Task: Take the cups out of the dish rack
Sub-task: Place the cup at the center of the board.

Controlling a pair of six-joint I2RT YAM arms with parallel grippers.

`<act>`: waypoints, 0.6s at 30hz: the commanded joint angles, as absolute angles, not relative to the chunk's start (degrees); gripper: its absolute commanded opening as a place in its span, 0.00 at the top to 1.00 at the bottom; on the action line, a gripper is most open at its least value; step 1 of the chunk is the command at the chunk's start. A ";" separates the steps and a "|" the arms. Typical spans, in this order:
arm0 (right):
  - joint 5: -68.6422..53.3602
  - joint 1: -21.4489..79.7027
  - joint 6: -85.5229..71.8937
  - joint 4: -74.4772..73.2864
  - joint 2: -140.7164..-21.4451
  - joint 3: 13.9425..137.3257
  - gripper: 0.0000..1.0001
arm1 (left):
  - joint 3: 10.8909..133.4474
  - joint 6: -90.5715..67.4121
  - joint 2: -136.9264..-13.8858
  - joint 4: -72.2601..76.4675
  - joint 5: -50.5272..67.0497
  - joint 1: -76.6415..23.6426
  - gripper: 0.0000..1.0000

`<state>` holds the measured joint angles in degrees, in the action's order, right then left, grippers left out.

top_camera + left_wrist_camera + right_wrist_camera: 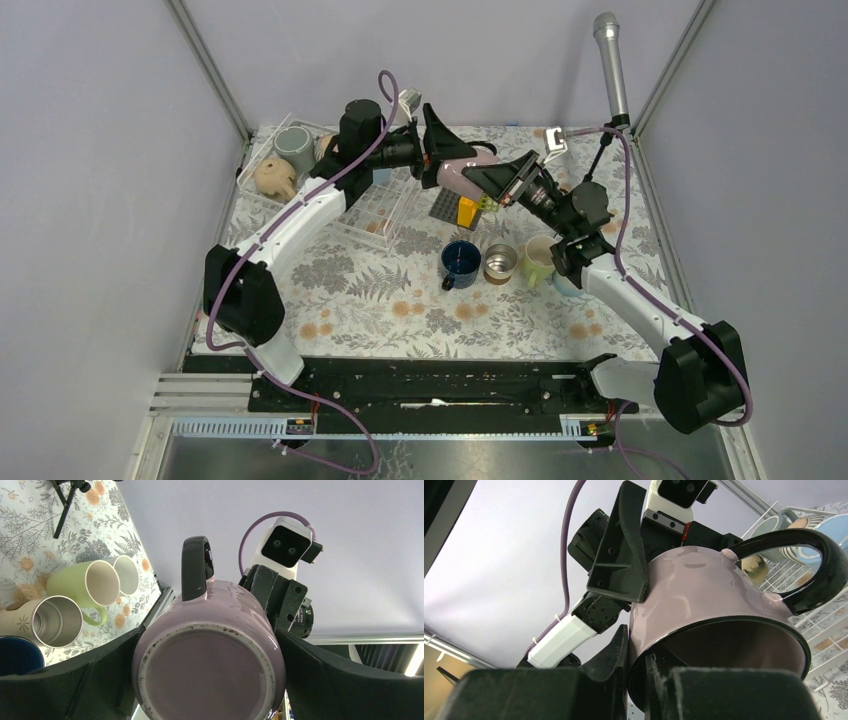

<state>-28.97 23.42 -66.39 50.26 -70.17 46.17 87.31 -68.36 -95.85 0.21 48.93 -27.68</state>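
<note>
- Mauve mug (462,172) is in the air over the back middle of the table (400,310), lying on its side between the two grippers, its handle toward the back wall.
- Right gripper (503,183): fingers pressed together on the mug's rim, one inside the mouth and one outside.
- Left gripper (445,150): fingers spread wide either side of the mug's base end. Can't tell if the pads touch the wall.
- Step, as I judge it: hand-over from left to right, then set-down.
- Do it well: pull the left gripper straight back along the mug's axis toward the back-left corner, so a finger doesn't drag the mug sideways out of the rim pinch.
- A rim pinch is thin and the glaze looks slick. Keep the right wrist slow and avoid a fast roll when turning the mug upright.
- Dish rack (390,215) sits at the back-left corner, with a grey cup (295,148) and a tan cup (273,177) in it.
- Navy cup (460,262), steel cup (500,262) and pale green cup (537,260) stand in a row right of the table's middle.
- Carry the mug over the block plate (445,208), not through it, and set it down near that row without knocking the others.
</note>
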 commanded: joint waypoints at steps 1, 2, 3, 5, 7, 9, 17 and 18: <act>-24.44 23.54 -61.18 47.80 -67.12 46.39 1.00 | 86.63 -67.61 -91.74 9.07 50.22 -28.09 0.01; -24.24 23.51 -60.97 47.92 -66.80 46.33 1.00 | 86.53 -68.11 -91.79 9.69 50.60 -27.98 0.01; -24.18 23.55 -60.87 48.05 -66.61 46.32 1.00 | 86.72 -68.27 -91.77 9.95 50.82 -27.81 0.01; -23.83 23.49 -60.76 48.35 -66.13 46.18 1.00 | 86.96 -68.27 -91.76 10.00 51.31 -27.39 0.01; -23.45 23.54 -60.55 48.78 -65.57 45.70 1.00 | 86.89 -69.09 -91.67 10.88 52.28 -26.89 0.01; -22.86 23.48 -60.45 49.58 -64.91 45.07 1.00 | 86.65 -70.37 -91.41 12.26 53.10 -26.22 0.01; -22.82 23.41 -60.67 51.89 -63.45 44.33 1.00 | 85.70 -74.53 -90.18 16.56 55.80 -23.69 0.01; -22.85 23.48 -60.50 51.63 -63.19 44.46 1.00 | 85.58 -74.53 -90.08 16.55 55.91 -23.46 0.01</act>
<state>-25.93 24.05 -63.13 48.66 -65.58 44.31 85.23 -72.86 -95.53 8.67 53.78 -25.71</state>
